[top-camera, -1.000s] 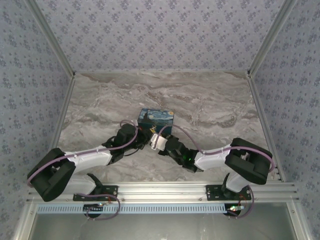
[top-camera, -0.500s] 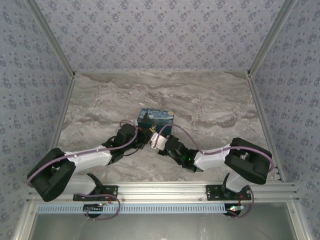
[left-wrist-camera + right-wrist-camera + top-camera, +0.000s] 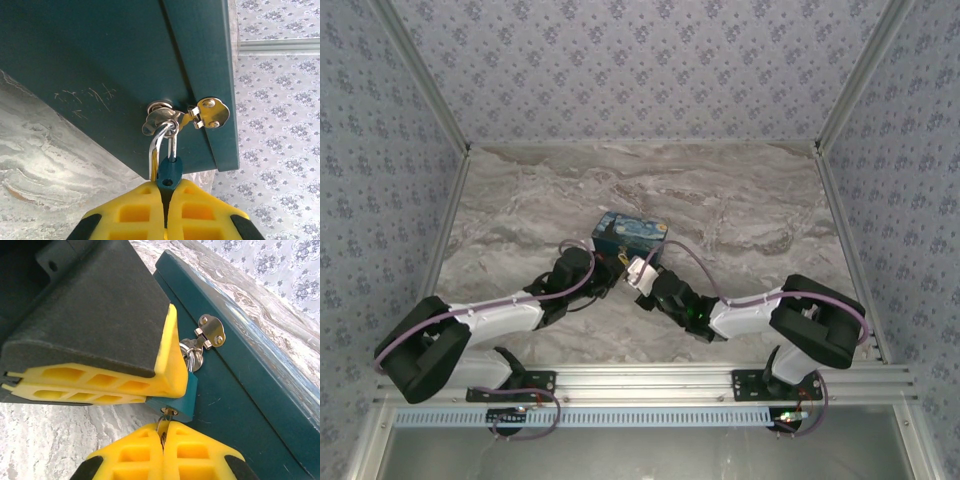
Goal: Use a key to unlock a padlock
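The tiny teal padlock hangs by its silvery shackle from the hasp on the dark teal side of the box. My left gripper is shut on the padlock's body, its yellow fingers clamping it from the side. One shackle leg runs down beside the body rather than into it. My right gripper is shut on the key, which sits in the keyhole at the bottom of the padlock. From above, both grippers meet at the box's near side.
The Starry Night-printed box stands in the middle of the marble table. Patterned walls enclose the table on three sides. Both arms stretch inward from their bases at the near edge.
My right gripper has rotated at the wrist and shifted slightly up toward the box, key still in the lock. The left arm has held still.
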